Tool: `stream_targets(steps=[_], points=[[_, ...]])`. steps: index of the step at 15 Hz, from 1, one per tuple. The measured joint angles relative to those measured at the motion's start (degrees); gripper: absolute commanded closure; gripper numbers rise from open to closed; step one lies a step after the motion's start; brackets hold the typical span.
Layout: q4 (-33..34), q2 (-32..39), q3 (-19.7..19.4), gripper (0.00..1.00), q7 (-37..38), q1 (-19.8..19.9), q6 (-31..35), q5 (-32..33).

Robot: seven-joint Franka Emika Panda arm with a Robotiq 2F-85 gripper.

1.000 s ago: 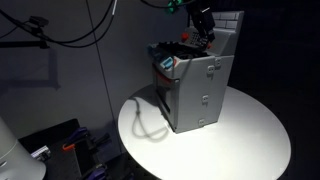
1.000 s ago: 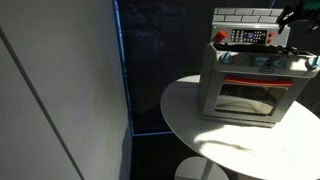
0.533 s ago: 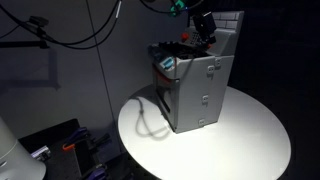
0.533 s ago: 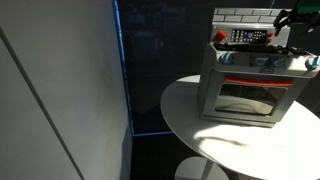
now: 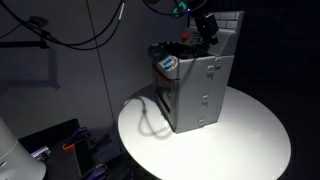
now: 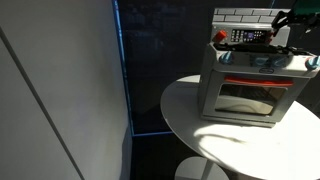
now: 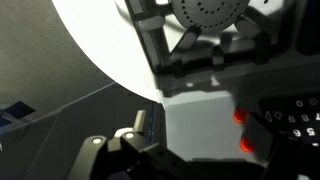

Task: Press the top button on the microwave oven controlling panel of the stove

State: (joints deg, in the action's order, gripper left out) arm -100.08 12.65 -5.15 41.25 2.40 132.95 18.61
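Observation:
The grey toy stove (image 5: 195,90) stands on a round white table (image 5: 250,140); it also shows in an exterior view (image 6: 245,90). The small dark microwave oven controlling panel (image 6: 248,37) sits on the white tiled backboard (image 6: 245,14). My gripper (image 5: 207,27) hovers over the stove top, close to the backboard, and shows at the frame edge in an exterior view (image 6: 288,20). In the wrist view the panel (image 7: 290,120) with two red buttons (image 7: 241,116) is at the right, near dark gripper parts (image 7: 130,152). The jaws are open.
A burner (image 7: 205,14) and black grates (image 5: 168,62) sit on the stove top. A cable's shadow lies on the table beside the stove. A dark wall panel (image 6: 60,90) stands off the table's side.
The gripper has shifted only slightly above the stove top, towards the backboard. The stove and the table have not moved.

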Motion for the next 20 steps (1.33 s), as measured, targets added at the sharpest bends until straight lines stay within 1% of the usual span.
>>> stream_targets(steps=[20], points=[[2.7, 2.4, -1.1, 0.00, 0.0, -0.2, 0.0, -0.3]])
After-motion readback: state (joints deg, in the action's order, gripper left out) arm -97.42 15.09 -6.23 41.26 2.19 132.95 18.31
